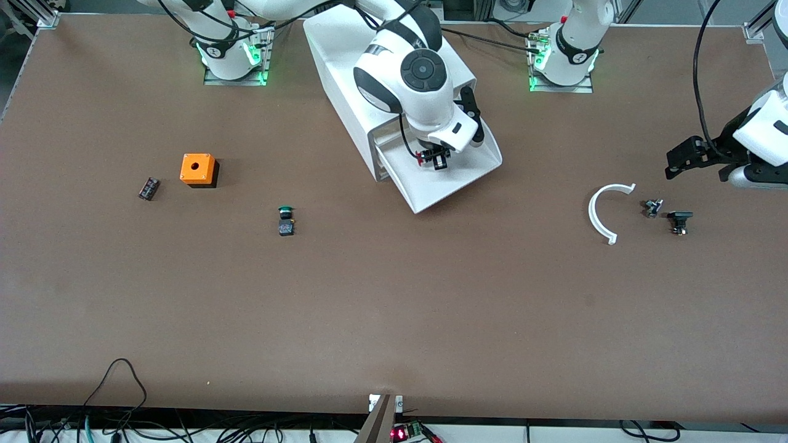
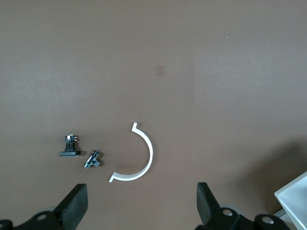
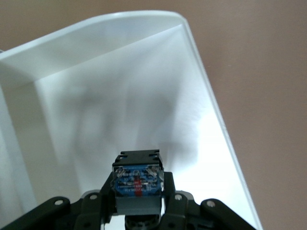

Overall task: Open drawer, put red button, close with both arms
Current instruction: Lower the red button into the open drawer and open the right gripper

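Drawer: the drawer (image 1: 452,181) stands pulled out of the white cabinet (image 1: 345,74), its sloped front lip toward the front camera; its pale floor and side walls (image 3: 120,86) fill the right wrist view.
Right gripper: the right gripper (image 1: 436,157) hangs over the open drawer's tray, its arm coming from the base at the right arm's end of the table and bending down across the cabinet.
Right gripper's grip: its two black fingers (image 3: 103,189) are closed against the sides of the red button (image 1: 429,157), so the gap is only as wide as the switch body.
Red button: it sits clamped between those fingers above the drawer floor; the front view shows a red tip beside the dark body, and the right wrist view shows its dark blocky end with a blue face and a red mark (image 3: 138,179).
Left gripper: the left gripper (image 1: 692,155) waits in the air over the left arm's end of the table, its fingers (image 2: 76,203) spread wide with nothing between them.
Beneath the left gripper: a white curved strip (image 1: 603,209), a small metal part (image 1: 652,207) and a small black part (image 1: 679,220) lie on the table.
Green-capped switch: it (image 1: 285,220) lies on the table toward the right arm's end, nearer the front camera than the orange box (image 1: 198,170).
Small dark block: it (image 1: 148,188) lies near the orange box.
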`<action>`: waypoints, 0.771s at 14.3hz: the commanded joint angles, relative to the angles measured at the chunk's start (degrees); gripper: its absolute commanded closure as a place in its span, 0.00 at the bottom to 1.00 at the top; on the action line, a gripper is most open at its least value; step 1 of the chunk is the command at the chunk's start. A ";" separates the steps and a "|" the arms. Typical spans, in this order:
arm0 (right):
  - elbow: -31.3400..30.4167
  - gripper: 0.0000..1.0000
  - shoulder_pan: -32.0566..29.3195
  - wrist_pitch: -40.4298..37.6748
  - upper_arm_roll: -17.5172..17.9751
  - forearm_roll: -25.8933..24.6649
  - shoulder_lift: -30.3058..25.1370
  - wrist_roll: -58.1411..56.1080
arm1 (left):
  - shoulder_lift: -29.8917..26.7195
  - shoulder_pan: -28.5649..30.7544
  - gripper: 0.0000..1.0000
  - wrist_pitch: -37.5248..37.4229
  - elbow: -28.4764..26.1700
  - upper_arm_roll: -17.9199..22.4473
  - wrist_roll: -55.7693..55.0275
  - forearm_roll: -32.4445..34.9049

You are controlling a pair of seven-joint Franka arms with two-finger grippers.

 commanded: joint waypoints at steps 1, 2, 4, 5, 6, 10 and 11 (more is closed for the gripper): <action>2.45 0.66 1.31 -0.25 -0.45 -1.07 2.18 -0.79 | 0.53 -0.48 0.00 -0.77 0.83 -0.21 -1.40 2.63; 2.53 0.61 1.31 -0.25 -0.45 -1.07 2.27 -0.62 | 0.61 -0.92 0.00 -0.77 0.83 -0.21 -1.49 2.63; 2.54 0.00 1.31 -0.07 -0.36 -0.37 2.01 1.92 | 1.05 -1.01 0.00 -0.42 0.83 -0.21 -1.66 2.37; 2.71 0.00 1.31 -0.07 -0.28 -0.36 1.66 5.24 | 1.40 -1.01 0.00 -0.24 0.74 -0.21 -1.84 2.11; 2.97 0.00 1.14 0.27 -0.01 -0.28 1.22 8.41 | 1.75 -1.19 0.00 0.63 0.74 -0.30 -2.27 1.84; 5.70 0.00 -0.96 -0.60 -0.19 -0.10 -3.25 14.84 | 6.93 -3.74 0.00 6.85 -0.31 -3.54 -12.43 1.23; 5.61 0.00 -2.45 -0.60 -0.36 -0.36 -4.57 16.68 | 8.33 -4.17 0.00 9.49 -1.01 -4.95 -17.52 1.05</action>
